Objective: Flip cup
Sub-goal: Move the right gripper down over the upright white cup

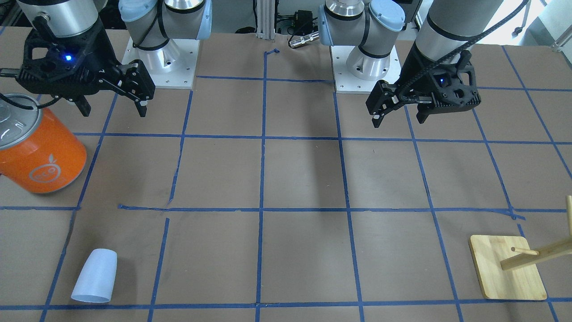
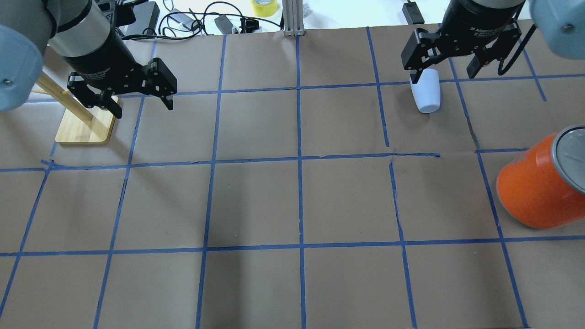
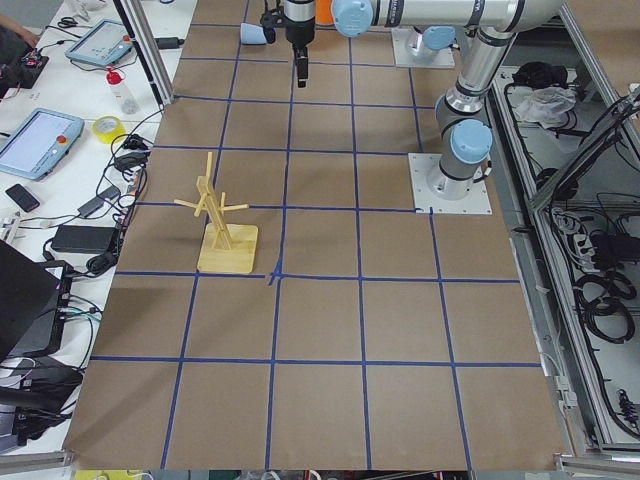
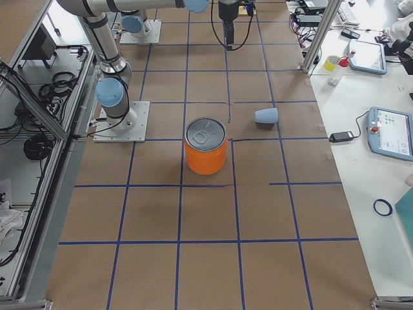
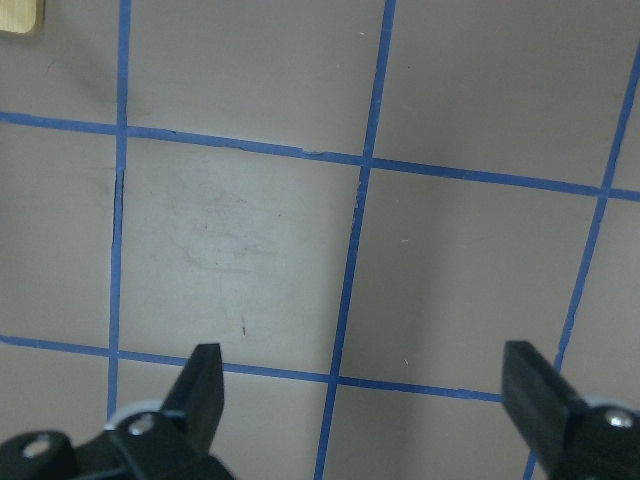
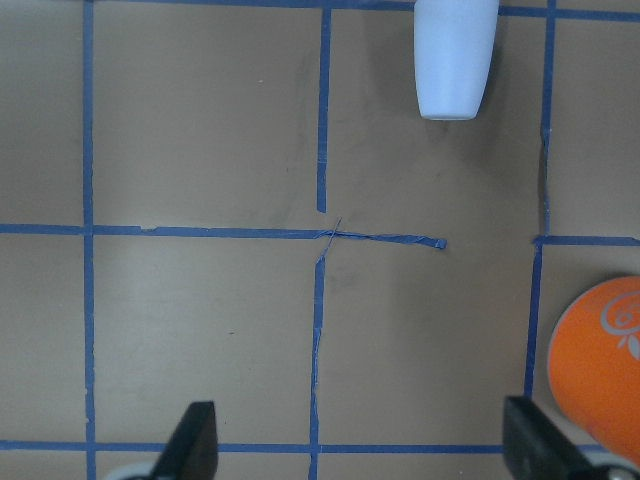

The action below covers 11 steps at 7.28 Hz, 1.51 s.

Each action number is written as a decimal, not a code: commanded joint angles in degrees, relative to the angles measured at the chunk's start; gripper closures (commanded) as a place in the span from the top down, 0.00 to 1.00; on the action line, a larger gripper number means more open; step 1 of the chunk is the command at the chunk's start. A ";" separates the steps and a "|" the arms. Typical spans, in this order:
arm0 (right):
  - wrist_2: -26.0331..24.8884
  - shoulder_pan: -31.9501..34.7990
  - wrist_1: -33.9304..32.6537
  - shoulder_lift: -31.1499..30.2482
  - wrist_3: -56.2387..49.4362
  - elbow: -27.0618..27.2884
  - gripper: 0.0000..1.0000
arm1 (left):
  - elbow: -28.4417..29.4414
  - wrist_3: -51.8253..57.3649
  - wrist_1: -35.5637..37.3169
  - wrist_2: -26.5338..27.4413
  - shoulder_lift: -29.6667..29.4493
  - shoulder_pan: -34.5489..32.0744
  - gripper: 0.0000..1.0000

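Note:
The cup (image 1: 94,276) is a small pale blue-white tumbler lying on its side on the brown table, its closed base toward the robot. It also shows in the overhead view (image 2: 426,93), the exterior right view (image 4: 266,115) and at the top of the right wrist view (image 6: 455,55). My right gripper (image 1: 114,111) is open and empty, held high above the table on the robot's side of the cup, apart from it. My left gripper (image 1: 399,121) is open and empty, high over bare table.
A large orange can (image 1: 40,152) with a silver lid stands upright at the right arm's side, near the cup's square. A wooden peg rack (image 1: 509,268) on a square base stands on the left arm's side. Blue tape lines grid the table.

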 commanded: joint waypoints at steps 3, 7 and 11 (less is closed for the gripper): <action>-0.06 -0.15 -0.59 -0.02 0.82 0.56 1.00 | -0.53 0.00 -0.01 0.09 -0.05 -0.04 1.00; 0.91 -6.99 -1.04 2.25 -1.27 -1.45 1.00 | -0.71 0.09 0.26 0.09 -0.04 -0.04 1.00; 0.73 -7.63 -16.83 23.05 -2.07 -7.61 1.00 | -0.71 0.00 0.35 0.09 -0.22 -0.04 1.00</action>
